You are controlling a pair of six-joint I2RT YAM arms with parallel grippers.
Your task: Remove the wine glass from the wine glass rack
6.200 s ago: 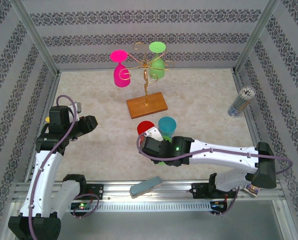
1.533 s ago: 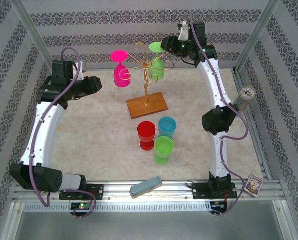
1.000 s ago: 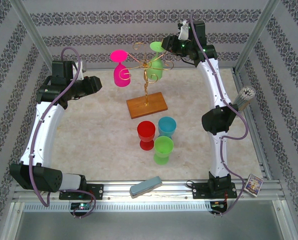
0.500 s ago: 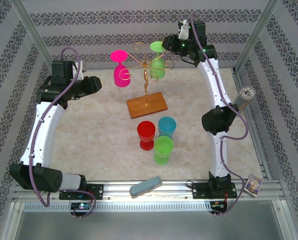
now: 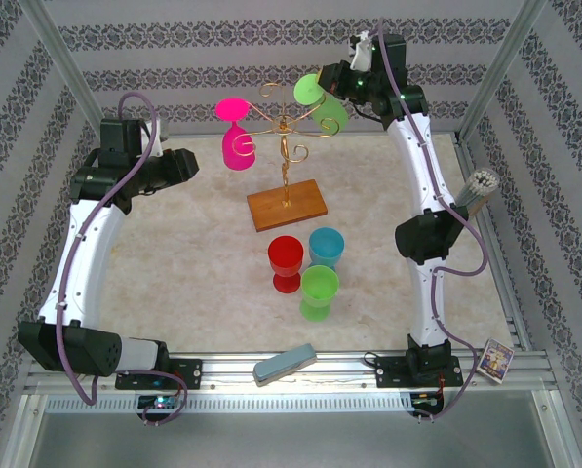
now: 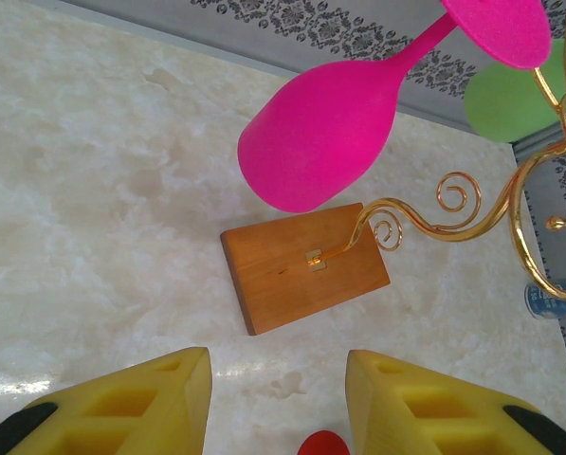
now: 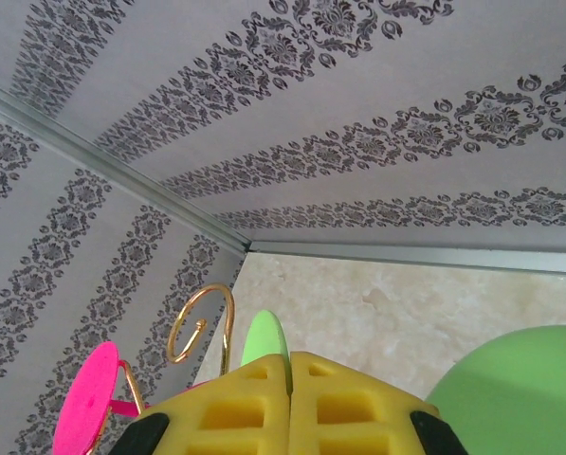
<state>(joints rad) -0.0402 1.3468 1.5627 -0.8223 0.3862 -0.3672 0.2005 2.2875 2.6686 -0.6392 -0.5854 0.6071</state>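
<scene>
I start with the tabletop (image 5: 174,283); the wine glass rack (image 5: 287,205) stands near its far edge, about midway between the left and right edges. A pink wine glass (image 5: 237,146) hangs bowl-down from the rack's left scroll arm. The green wine glass (image 5: 332,112) is up at the right scroll arm, tilted, with its foot toward the rack's centre. My right claw (image 5: 341,86) is pressed together on that green glass at the rim of its foot; from its wrist camera the yellow fingers (image 7: 235,408) meet, with the green foot just beyond them. My left claw (image 6: 275,379) is spread and empty, hovering above the left side of the tabletop. I judge the step in hand is the lift-off; whether the foot has cleared the wire I cannot tell. The next move calls for drawing the stem outward along the scroll slot, slowly, without dragging the light rack over.
</scene>
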